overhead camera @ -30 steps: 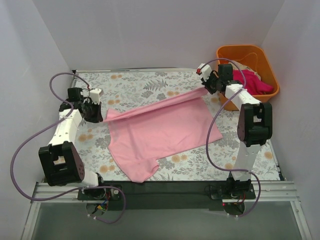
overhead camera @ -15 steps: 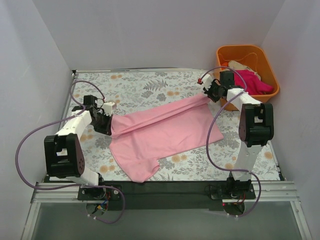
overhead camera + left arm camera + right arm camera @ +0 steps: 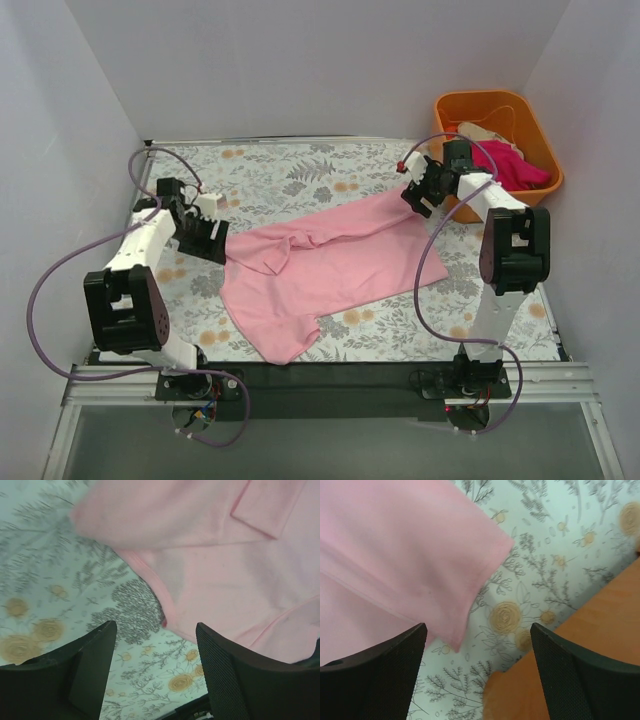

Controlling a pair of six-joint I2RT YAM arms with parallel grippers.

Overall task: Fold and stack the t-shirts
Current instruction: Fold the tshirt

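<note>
The light pink t-shirt [image 3: 335, 268] lies on the floral table [image 3: 280, 165], roughly at its middle, with its far edge folded over into a rumpled double layer and one sleeve pointing toward the near edge. The left gripper [image 3: 212, 240] sits just beside the shirt's left end, jaws spread wide and holding nothing; its wrist view shows the shirt's hem just past the fingertips. The right gripper [image 3: 418, 196] hangs over the shirt's far right corner, jaws likewise apart and empty, close to the orange tub [image 3: 490, 95]. Inside the tub sit a magenta shirt [image 3: 512, 166] and a cream shirt [image 3: 478, 130], both bunched.
</note>
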